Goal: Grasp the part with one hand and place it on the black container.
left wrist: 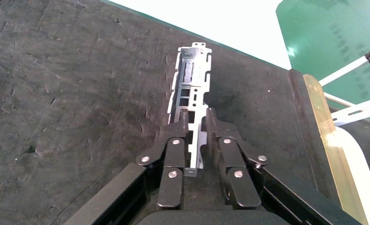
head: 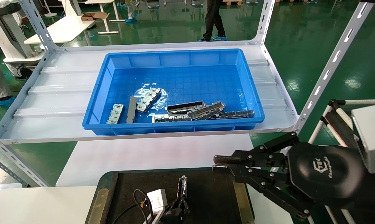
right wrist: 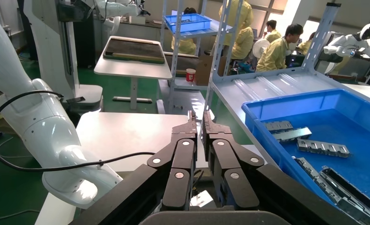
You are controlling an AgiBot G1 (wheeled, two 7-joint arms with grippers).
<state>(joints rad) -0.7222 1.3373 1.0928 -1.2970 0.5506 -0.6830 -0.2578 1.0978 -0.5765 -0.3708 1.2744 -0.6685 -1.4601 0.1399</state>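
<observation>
Left gripper (left wrist: 196,124): fingers clamped on the part (left wrist: 191,89), which juts forward from its tips, low over the black tray (left wrist: 70,93). Step: placing. Next, likely: lower flat, then release. Right gripper (head: 220,164): idle alongside, fingers nearly together, empty.

Open dark surface across most of the black container (head: 206,193), left and right of the part (head: 182,186) held upright by the left pincer (left wrist: 195,117), closed on it. Blocked at the container's far right corner by the right pincer (head: 220,164), closed, hovering above the brass edge. Bare white counter (head: 150,155) between container and shelf. Farther off, blue bin (head: 97,105) on the shelf, walled in; near half cluttered with grey bars (head: 203,113), far half bare. Slanted shelf post (head: 330,67) crossing the right side.
</observation>
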